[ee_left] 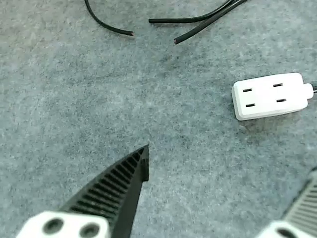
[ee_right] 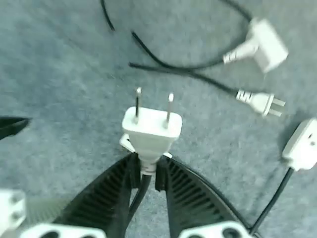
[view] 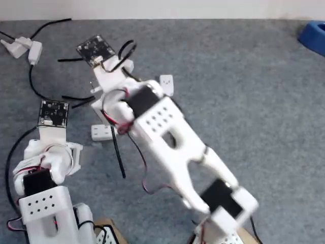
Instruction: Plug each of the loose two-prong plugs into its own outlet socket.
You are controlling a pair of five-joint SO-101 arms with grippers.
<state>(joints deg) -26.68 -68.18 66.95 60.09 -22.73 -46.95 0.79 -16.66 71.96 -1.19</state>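
My right gripper point(ee_right: 147, 171) is shut on the neck of a white two-prong plug point(ee_right: 151, 130), whose prongs point away from the wrist above the grey carpet. Two more loose white plugs point(ee_right: 262, 37) point(ee_right: 260, 102) lie farther off on black cords, and they lie behind my right arm in the high view point(view: 23, 48). A white outlet block point(ee_left: 270, 95) with two sockets lies flat on the carpet beyond my left gripper point(ee_left: 230, 163), which is open and holds nothing. In the high view this outlet block point(view: 101, 132) sits between the two arms.
A small white outlet cube point(view: 166, 84) lies beside the right arm point(view: 162, 127). Another white outlet block point(ee_right: 303, 144) on a black cord sits near the held plug. Loose black cord ends point(ee_left: 188, 29) trail across the carpet. A blue object point(view: 314, 35) sits at the far right.
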